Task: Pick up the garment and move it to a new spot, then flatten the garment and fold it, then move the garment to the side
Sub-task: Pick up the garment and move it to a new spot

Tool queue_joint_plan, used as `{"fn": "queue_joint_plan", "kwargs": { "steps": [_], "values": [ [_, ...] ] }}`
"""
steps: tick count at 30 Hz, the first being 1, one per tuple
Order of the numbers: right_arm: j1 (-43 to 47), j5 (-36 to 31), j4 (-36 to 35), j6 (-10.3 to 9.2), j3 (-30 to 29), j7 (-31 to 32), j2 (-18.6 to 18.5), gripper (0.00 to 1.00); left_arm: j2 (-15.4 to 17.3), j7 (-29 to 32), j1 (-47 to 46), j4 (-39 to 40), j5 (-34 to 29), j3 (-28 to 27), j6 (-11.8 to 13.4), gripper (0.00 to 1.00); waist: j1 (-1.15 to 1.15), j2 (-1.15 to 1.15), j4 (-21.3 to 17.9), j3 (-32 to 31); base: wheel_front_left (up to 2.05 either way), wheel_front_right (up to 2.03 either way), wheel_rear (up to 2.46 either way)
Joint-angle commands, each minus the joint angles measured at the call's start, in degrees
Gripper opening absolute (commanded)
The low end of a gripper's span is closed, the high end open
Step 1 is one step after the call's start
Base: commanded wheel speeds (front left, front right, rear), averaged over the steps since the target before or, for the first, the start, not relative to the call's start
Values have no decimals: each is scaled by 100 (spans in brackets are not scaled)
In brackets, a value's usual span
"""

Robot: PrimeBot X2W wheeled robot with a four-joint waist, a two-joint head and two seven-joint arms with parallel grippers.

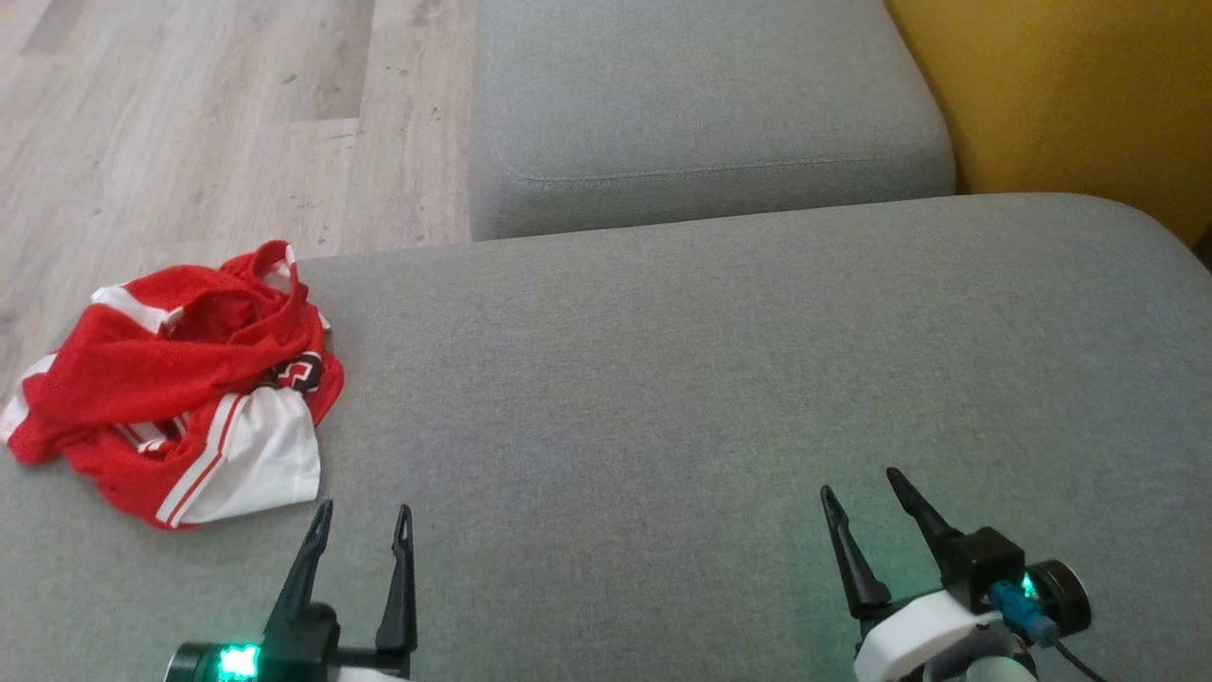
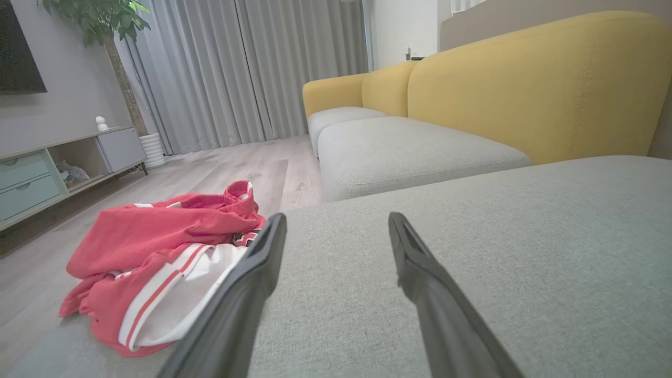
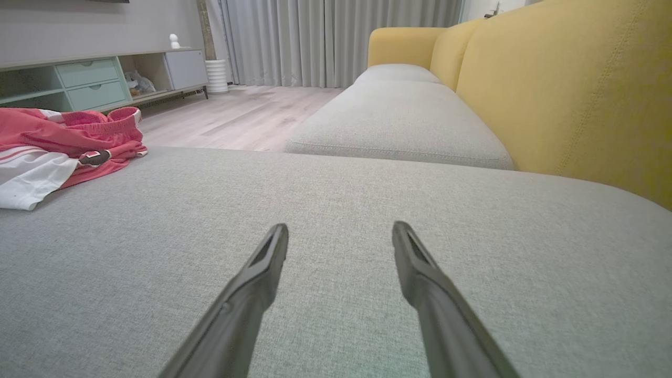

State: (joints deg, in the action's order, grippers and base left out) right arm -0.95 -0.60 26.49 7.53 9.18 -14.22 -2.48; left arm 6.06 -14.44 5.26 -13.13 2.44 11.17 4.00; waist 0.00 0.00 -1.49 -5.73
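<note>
Lying Bunched at the Cushion's Left Edge, Both Claws Spread and Empty

The garment (image 1: pixel 180 379), red mesh with white panels and stripes, is lying crumpled on the near grey seat cushion (image 1: pixel 663 379), sitting against its left edge close to the far left corner. Its left folds are reaching the edge itself, with the wooden floor (image 1: pixel 189 114) showing just beyond. The left gripper (image 1: pixel 365 507) is hovering by the cushion's near edge, just beside the garment's white hem but apart from it. Its two fingers are standing wide apart and gripping nothing. The right gripper (image 1: pixel 860 480) is hanging over the near right part of the cushion, well apart from the garment, its fingers likewise spread wide and carrying nothing. Between the two grippers and on up to the far edge, the grey fabric is running smooth, giving open room across the middle and right of the cushion. A second grey cushion (image 1: pixel 701 85) is butting against the far edge, and the yellow backrest (image 1: pixel 1070 95) is closing off the right side.
</note>
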Motion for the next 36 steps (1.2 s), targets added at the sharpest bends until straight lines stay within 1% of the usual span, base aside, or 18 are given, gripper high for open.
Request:
{"fn": "queue_joint_plan", "kwargs": {
  "steps": [1, 4, 7, 11, 16, 18, 19, 24, 32, 35, 36],
  "values": [
    [-330, -28, -171, -4, 97, -78, -40, 100, -15, -56, -212, 102, -3, -222, -6, 100, 0, 0, 53, -7, 0, 0, 0],
    [-289, -11, -190, -4, 91, -78, -40, 100, -52, -56, -237, -7, 40, -265, -8, 100, 0, 0, 237, -26, 0, 0, 0],
    [-239, 1, -209, -4, 78, -78, -40, 100, -69, -56, -321, -134, 79, -328, -34, 100, 0, 0, 557, -46, 0, 0, 0],
    [-166, 48, -255, -4, 71, -78, -40, 100, -71, -56, -362, -184, 53, -395, -20, 100, 0, 0, 1162, -81, 0, 0, 0],
    [-87, 155, -302, -4, 144, -78, -40, 100, -21, -56, -283, -219, 110, -669, 58, 100, 0, 0, 1934, -134, 0, 0, 0],
    [-60, 178, -316, -4, 166, -78, -40, 100, 5, -56, -267, -269, 178, -789, 31, 100, 0, 0, 2223, -153, 0, 0, 0],
    [-50, 167, -330, -4, 206, -78, -40, 100, 40, -56, -248, -247, 200, -892, 10, 100, 0, 0, 2438, -123, 0, 0, 0],
    [-235, 99, -280, -4, 347, -78, -40, 100, -27, -56, -146, 207, 168, -1147, 142, 100, 0, 0, 2664, 68, 0, 0, 0],
    [-328, 13, -280, -4, 396, -78, -40, 100, -105, -56, -2, 887, 93, -1423, 169, 100, 0, 0, 2794, 214, 0, 0, 0],
    [-305, -30, -239, -4, 352, -78, -40, 100, -89, -56, -71, 1234, -10, -1446, 170, 100, 0, 0, 2828, 267, 0, 0, 0],
    [-305, -30, -239, -4, 352, -78, -40, 100, -89, -56, -71, 1234, -10, -1446, 170, 100, 0, 0, 2828, 267, 0, 0, 0]
  ]
}}
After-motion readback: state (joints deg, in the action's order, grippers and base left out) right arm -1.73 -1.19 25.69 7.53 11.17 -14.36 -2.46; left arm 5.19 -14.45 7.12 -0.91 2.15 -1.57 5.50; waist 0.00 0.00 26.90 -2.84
